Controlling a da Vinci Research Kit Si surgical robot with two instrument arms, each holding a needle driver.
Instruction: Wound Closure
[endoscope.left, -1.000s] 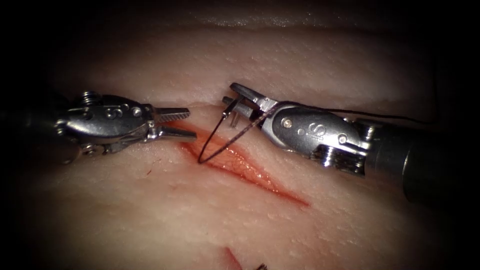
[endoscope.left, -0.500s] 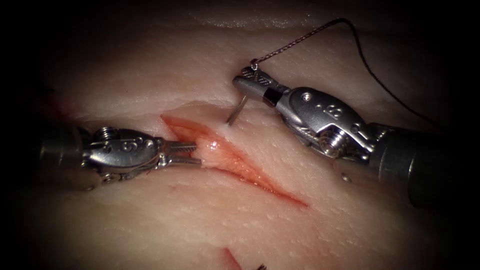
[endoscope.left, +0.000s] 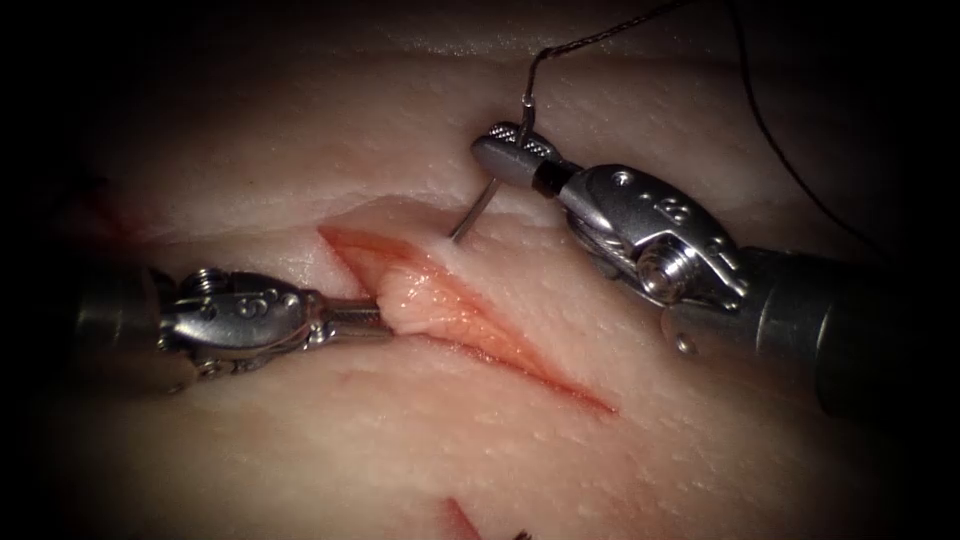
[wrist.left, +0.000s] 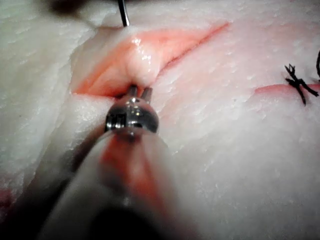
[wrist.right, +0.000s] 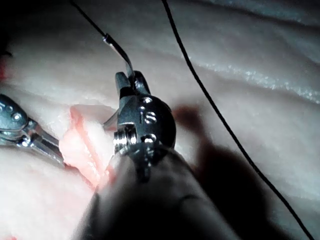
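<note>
**Needle entering the right edge of the cut; left tool lifting the wound lip**

Findings. The right tool (endoscope.left: 505, 158) has its jaws pressed together on the needle (endoscope.left: 470, 218), gripping it near the thread end of its curve. The needle's swaged tail rises above the jaws toward 12 o'clock, where the thread (endoscope.left: 600, 38) leaves it and runs off toward 1 o'clock. Below the jaws the needle slants toward 7 o'clock, and its tip meets the tissue (endoscope.left: 620, 450) on the right side of the cut (endoscope.left: 500, 340); the point itself is hidden, so depth of entry cannot be read. The left tool (endoscope.left: 375, 318) pinches the pale lip of tissue inside the cut, at 9 o'clock from the wound's middle, and holds it raised. The left wrist view shows the same pinch (wrist.left: 139, 92) with the needle shaft (wrist.left: 123, 15) at 12 o'clock above it. An old knot (wrist.left: 299, 82) sits well apart from the work.

Risks, as judged.
1. The pinched lip is soft and bulging; a hard pull could tear it or let it slip free.
2. The grip near the needle's tail leaves a long free shaft, so the needle could twist in the jaws under load.
3. The loose thread passes near the right tool's shaft (wrist.right: 215, 115) and could snag.

Change. 1.0 s ago the needle hung free above the cut and the left tool stood spread, clear of the tissue. 0.5 s ago the tip had reached the right edge. Since then the lip has bunched higher.
</note>
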